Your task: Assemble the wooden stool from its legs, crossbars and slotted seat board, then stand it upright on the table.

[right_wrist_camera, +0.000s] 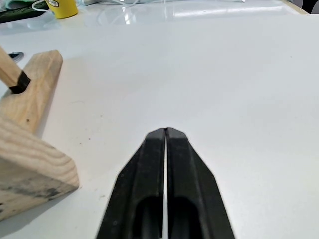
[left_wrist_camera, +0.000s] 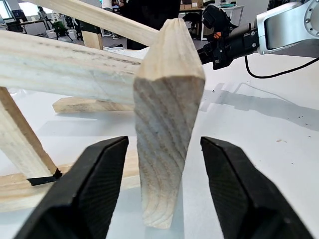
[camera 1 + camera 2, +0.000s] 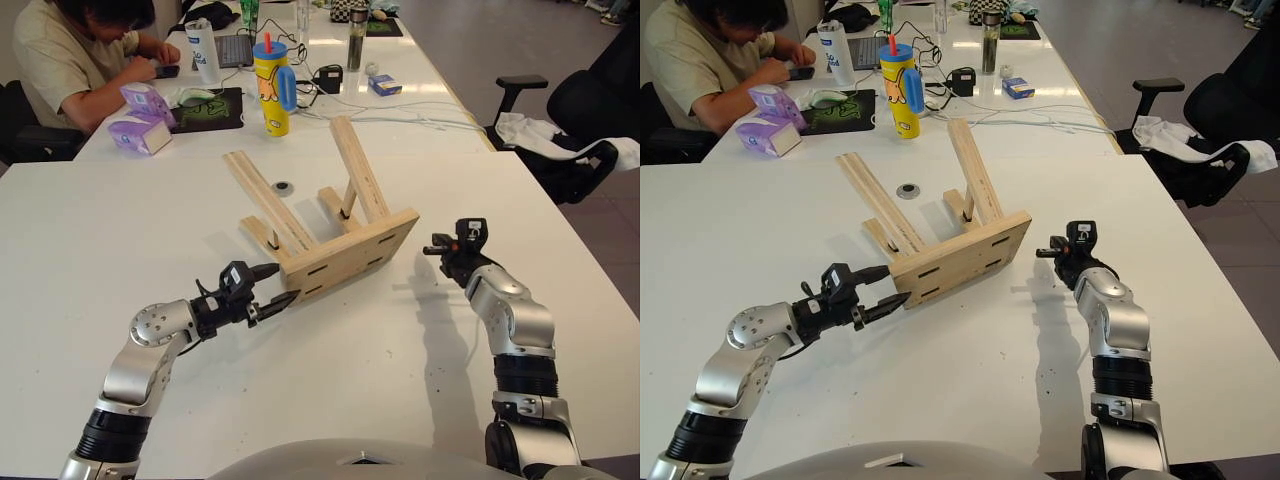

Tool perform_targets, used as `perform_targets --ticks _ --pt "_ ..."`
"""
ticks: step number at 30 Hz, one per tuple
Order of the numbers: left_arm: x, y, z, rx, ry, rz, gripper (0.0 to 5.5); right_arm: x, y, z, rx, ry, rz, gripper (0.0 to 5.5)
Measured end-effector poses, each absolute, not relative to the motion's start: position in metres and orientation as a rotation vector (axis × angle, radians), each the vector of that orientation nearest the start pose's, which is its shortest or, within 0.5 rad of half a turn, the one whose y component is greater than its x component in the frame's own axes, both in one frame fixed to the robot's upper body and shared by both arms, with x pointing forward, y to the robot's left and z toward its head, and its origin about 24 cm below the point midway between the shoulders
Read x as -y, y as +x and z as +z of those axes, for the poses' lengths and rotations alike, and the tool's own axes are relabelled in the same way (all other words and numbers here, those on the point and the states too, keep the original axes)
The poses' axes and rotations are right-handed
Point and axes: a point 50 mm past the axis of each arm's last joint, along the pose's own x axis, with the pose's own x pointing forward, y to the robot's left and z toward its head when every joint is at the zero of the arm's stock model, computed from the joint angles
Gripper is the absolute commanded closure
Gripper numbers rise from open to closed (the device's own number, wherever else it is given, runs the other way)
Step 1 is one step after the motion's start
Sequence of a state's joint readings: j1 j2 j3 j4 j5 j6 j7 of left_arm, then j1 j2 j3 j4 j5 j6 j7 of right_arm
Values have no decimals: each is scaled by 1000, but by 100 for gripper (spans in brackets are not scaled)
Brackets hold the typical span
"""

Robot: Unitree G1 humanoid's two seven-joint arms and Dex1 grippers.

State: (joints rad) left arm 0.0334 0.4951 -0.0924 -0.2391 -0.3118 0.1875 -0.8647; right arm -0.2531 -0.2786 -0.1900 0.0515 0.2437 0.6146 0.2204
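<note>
The wooden stool lies on its side mid-table, its slotted seat board (image 3: 350,255) standing on edge and two long legs (image 3: 358,168) pointing toward the far side, short crossbars between them. My left gripper (image 3: 285,282) is open at the board's near left corner; in the left wrist view the corner (image 2: 167,124) stands between the two black fingers (image 2: 94,189), with small gaps either side. Just right of the board's right corner, my right gripper (image 3: 428,250) hovers shut and holds nothing. In the right wrist view its closed tips (image 1: 166,132) point past the board's end (image 1: 30,169).
A small black disc (image 3: 282,186) lies on the table beside the left leg. On the far table stand a yellow cup (image 3: 271,85), purple boxes (image 3: 145,118) and cables, with a person seated there. A black office chair (image 3: 580,120) stands off the right edge.
</note>
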Motion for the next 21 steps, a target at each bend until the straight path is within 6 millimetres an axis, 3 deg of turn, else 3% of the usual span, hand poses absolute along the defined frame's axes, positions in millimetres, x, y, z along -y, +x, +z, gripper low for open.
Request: perform_targets --ticks 6,12,15,21 --pt "-164 224 72 -127 154 -1021 414 219 292 60 -362 72 94 550" --pt "-160 230 73 -139 133 -1029 417 218 292 56 -368 77 92 550" --pt "-157 236 83 -156 15 -1009 417 221 292 49 -389 103 75 550" --pt "-152 252 121 -127 -357 -930 417 226 289 41 -408 143 43 550"
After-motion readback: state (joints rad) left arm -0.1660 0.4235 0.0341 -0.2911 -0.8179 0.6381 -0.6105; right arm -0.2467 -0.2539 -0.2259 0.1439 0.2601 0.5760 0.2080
